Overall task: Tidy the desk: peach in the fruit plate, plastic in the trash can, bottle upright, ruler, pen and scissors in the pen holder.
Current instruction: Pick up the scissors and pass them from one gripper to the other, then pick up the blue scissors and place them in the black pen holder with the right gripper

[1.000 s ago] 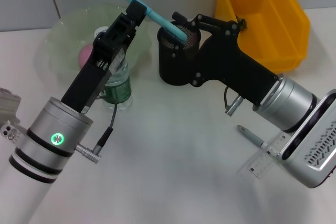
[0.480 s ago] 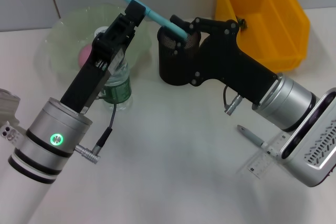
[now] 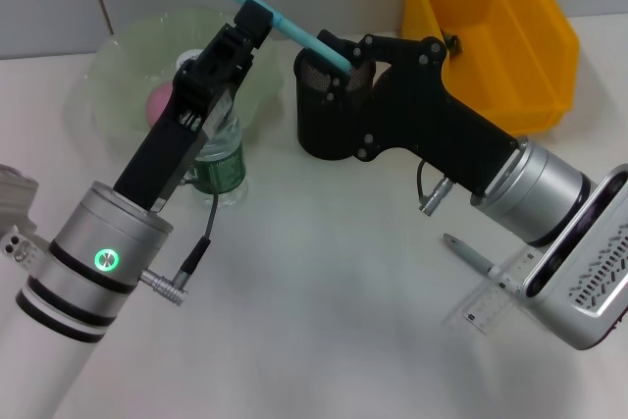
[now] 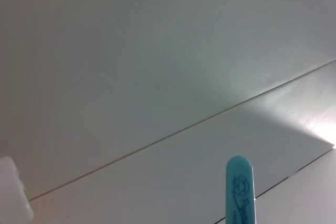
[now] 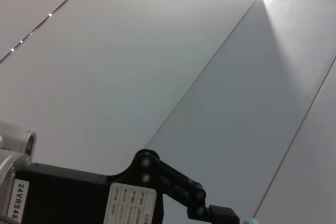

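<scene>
My left gripper [image 3: 257,19] is shut on a long teal flat item [image 3: 294,31], held tilted. Its lower end is between my right gripper's fingers, high above the black mesh pen holder [image 3: 329,110]. Its rounded end shows in the left wrist view [image 4: 239,187]. My right gripper [image 3: 343,95] reaches in from the right, with its fingers closing on the teal item's lower end. A pen [image 3: 469,254] and a clear ruler [image 3: 491,306] lie on the table by the right arm. The green-labelled bottle [image 3: 218,169] stands upright under the left arm. A pink peach [image 3: 159,100] lies in the green plate [image 3: 113,76].
A yellow bin [image 3: 491,26] stands at the back right, close behind the right gripper. A white object [image 3: 15,193] lies at the left edge. The right wrist view shows the left gripper's body [image 5: 157,192] against a wall.
The teal item's lower end has shifted slightly between the right gripper's fingers. Both arms stay almost still.
</scene>
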{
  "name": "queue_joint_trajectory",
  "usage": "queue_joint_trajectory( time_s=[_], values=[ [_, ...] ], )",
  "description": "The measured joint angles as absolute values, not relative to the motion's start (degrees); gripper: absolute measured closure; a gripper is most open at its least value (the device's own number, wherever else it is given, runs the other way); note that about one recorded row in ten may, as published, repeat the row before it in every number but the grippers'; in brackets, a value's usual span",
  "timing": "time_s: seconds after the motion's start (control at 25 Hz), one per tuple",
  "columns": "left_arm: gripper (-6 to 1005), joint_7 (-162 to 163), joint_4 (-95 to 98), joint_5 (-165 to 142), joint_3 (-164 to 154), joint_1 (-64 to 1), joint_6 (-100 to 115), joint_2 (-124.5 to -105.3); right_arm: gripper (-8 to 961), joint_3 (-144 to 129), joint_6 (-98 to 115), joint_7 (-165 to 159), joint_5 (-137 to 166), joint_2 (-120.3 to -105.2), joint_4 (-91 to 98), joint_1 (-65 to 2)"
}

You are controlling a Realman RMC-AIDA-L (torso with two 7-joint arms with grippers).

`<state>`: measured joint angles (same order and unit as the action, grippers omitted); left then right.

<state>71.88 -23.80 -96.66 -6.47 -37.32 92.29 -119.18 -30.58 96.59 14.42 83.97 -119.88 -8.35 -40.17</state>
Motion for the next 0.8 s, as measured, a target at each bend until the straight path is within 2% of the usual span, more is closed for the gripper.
queue_joint_trajectory(
  time_s=[0.24,0.48,0.68,0.8],
  values=[
    [784,72.13,-23.8,-96.72,-6.35,-37.17,92.18,-119.18,866,-30.58,96.6,14.41,83.99,-119.88,-8.52,-40.17],
    [701,73.27,-23.0,-96.73,-6.32,-37.16,92.22,-119.18,866,-29.41,96.86,13.79,83.9,-119.91,-8.53,-40.15],
    [461,74.52,-21.56,-96.7,-6.32,-36.49,92.7,-119.16,866,-26.06,97.93,11.23,83.79,-119.87,-8.09,-39.73],
    [439,75.82,-19.77,-96.78,-6.6,-35.62,93.17,-119.02,866,-23.81,99.01,9.37,83.77,-119.64,-7.83,-39.45]
  ],
)
